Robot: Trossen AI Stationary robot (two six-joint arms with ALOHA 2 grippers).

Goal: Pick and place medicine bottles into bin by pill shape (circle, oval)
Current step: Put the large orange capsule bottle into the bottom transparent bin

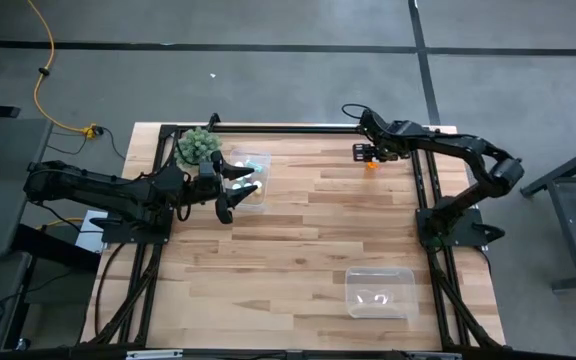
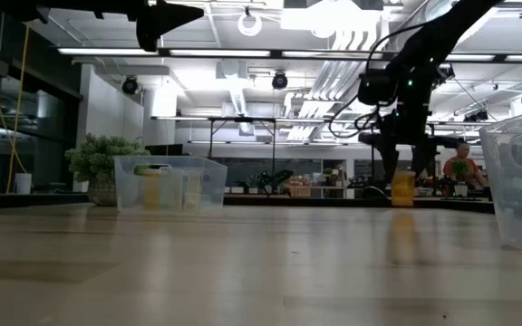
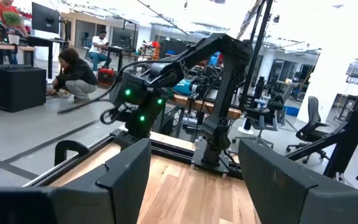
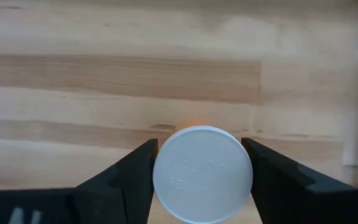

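A yellow-orange medicine bottle (image 1: 372, 164) with a white cap (image 4: 202, 173) is near the table's far right; it also shows in the low view (image 2: 403, 188). My right gripper (image 1: 368, 154) is above it, fingers pointing down, shut on it. My left gripper (image 1: 236, 190) is open and empty, high above the left clear bin (image 1: 254, 160), which holds several bottles (image 2: 166, 188). In the left wrist view the left gripper (image 3: 194, 180) looks across at the right arm. My right gripper pinches the bottle at its white round cap (image 4: 166, 163), one finger (image 4: 129, 174) on each of two opposite sides. The fingers come from above, pointing down. The bottle is upright and its base is just off the table (image 2: 403, 205).
A green spiky ball plant (image 1: 198, 147) stands just left of the left bin. A second, empty clear bin (image 1: 404, 272) sits near the table's front right. Bare wood lies between the bins. People show in the room beyond.
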